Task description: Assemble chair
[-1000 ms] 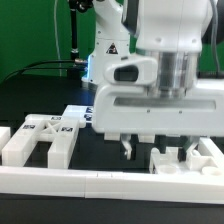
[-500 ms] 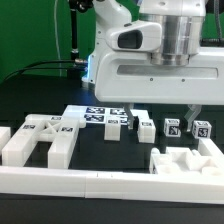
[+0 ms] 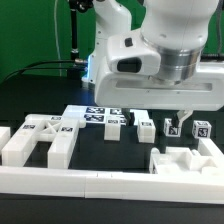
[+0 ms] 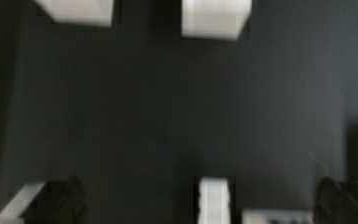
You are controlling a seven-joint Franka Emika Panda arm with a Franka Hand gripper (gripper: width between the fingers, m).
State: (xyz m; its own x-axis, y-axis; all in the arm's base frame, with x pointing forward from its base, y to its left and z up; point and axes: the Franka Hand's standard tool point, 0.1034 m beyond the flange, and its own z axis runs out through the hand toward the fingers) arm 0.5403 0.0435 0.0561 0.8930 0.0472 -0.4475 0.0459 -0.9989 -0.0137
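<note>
Chair parts lie on the black table. A notched white piece (image 3: 35, 140) sits at the exterior view's left, and a flat slab with tags (image 3: 92, 116) lies behind it. A row of small tagged blocks (image 3: 147, 128) runs toward the right. Another notched piece (image 3: 186, 160) sits at the front right. My gripper (image 3: 200, 120) hangs open just above the rightmost blocks, one dark finger (image 3: 183, 121) at the last but one. In the wrist view the gripper (image 4: 202, 205) is wide open, with a narrow white piece (image 4: 213, 200) between the dark fingers (image 4: 55, 200), untouched. Two more white pieces (image 4: 217, 15) lie beyond.
A long plain white bar (image 3: 100, 180) runs along the table's front edge. The robot's white base (image 3: 105, 50) stands behind the parts, with black cables at the back left and a green backdrop behind.
The gripper has risen from low near the front pieces and moved back, ending over the row of small blocks. It has stayed open.
</note>
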